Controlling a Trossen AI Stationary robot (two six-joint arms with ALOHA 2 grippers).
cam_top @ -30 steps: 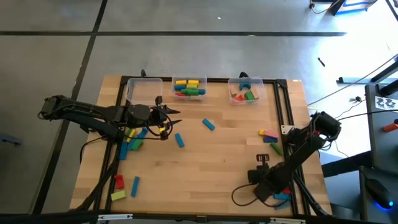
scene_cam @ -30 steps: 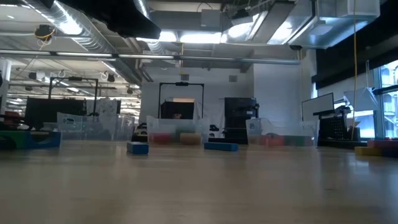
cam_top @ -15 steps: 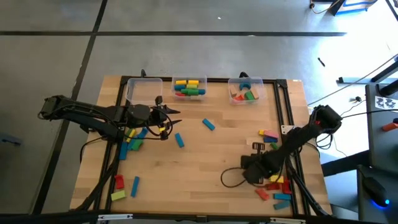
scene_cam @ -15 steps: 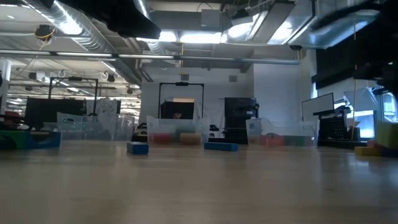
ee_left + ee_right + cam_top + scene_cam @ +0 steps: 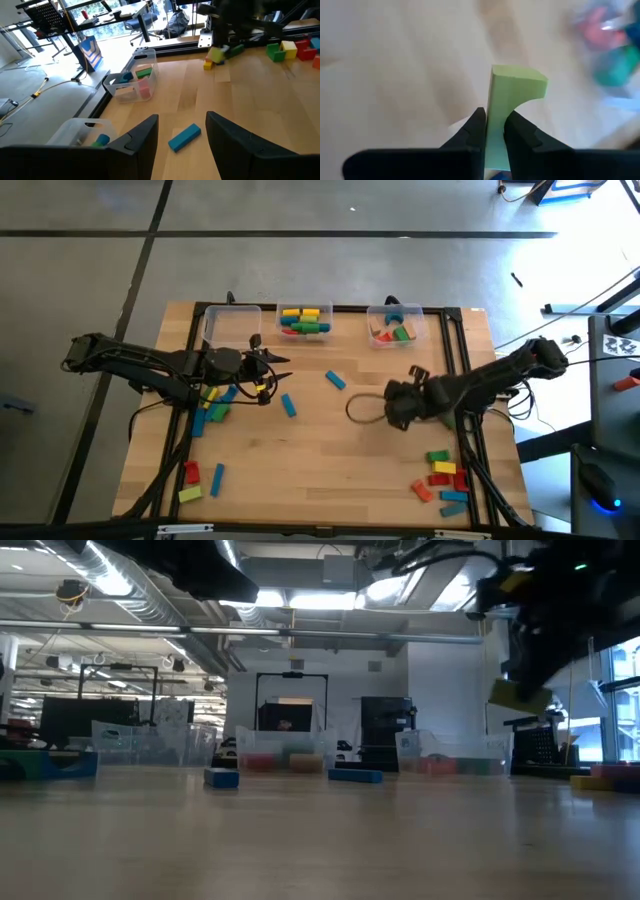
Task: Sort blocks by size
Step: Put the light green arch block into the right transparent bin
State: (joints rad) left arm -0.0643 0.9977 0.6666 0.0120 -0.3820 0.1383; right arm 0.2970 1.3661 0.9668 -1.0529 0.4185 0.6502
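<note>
My right gripper [image 5: 395,404] is over the table's middle right, shut on a yellow-green block [image 5: 512,107], which also shows high at the right of the low view [image 5: 518,696]. My left gripper [image 5: 182,122] is open and empty at the table's left [image 5: 268,376], with a blue block [image 5: 184,137] on the table ahead of its fingers. Loose blocks lie flat on the wood: two blue ones [image 5: 335,380] [image 5: 289,405], a cluster at the left [image 5: 214,404], three at the near left [image 5: 191,473] and a pile at the near right [image 5: 446,476]. My right gripper pinches the yellow-green block between its two fingers [image 5: 470,132], one on the block's flat back, the other in its curved notch. The block's far end sticks out past the fingertips. The block is lifted clear of the table.
Three clear bins stand along the far edge: the left one [image 5: 231,326] shows no blocks, the middle one [image 5: 306,320] and the right one [image 5: 393,326] hold coloured blocks. A black frame [image 5: 462,360] borders the table. A cable loop [image 5: 362,409] hangs by the right gripper.
My right gripper has gone from the pile at the near right corner toward the far edge and the table's middle, rising with the yellow-green block, which now hangs clear of the table. The pile stays behind.
</note>
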